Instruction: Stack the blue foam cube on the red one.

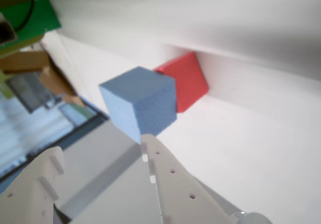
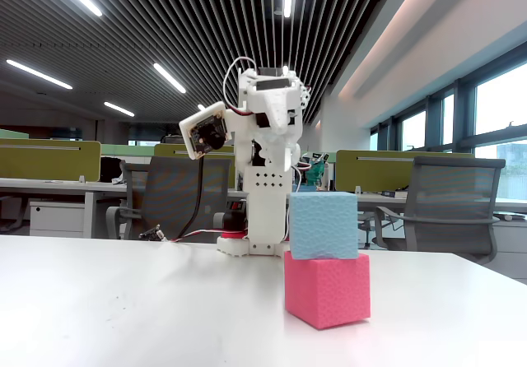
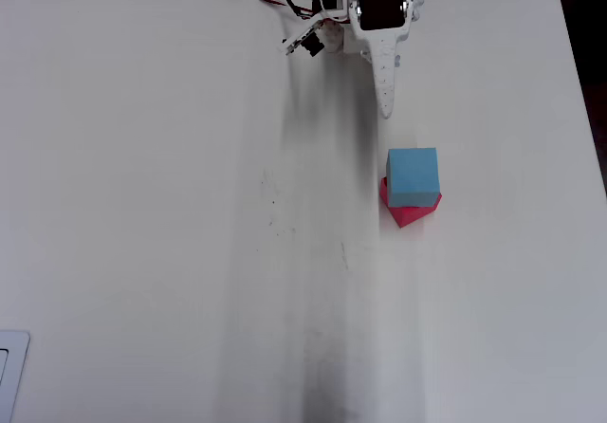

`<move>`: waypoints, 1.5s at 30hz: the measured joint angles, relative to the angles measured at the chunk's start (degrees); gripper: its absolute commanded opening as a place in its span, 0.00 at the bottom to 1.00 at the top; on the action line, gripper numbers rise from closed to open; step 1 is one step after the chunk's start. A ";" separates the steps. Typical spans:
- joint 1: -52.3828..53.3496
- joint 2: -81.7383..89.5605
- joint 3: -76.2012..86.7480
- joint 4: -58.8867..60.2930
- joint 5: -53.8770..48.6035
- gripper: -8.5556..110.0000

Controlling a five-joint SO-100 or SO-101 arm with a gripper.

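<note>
My jaws (image 1: 100, 151) stood apart and empty; the blue foam cube (image 2: 324, 225) sat on the red one (image 2: 327, 290).

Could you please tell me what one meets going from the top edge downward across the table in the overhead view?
Gripper → blue foam cube → red foam cube, which sticks out beneath the blue one.

The arm (image 2: 265, 161) is white printed plastic throughout, blocky, with small round holes in rows on its lower body. Red, black and white wires (image 2: 239, 69) loop over its top. A white camera housing (image 2: 206, 130) sits at one side. The tool (image 1: 100, 184) has flat white fingers (image 1: 173, 184), tapered and dotted with screw holes.
</note>
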 measured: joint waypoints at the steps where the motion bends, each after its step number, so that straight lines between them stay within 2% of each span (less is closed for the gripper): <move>1: 0.00 0.00 0.00 0.35 0.00 0.23; 45: 0.00 0.00 0.26 1.76 0.00 0.22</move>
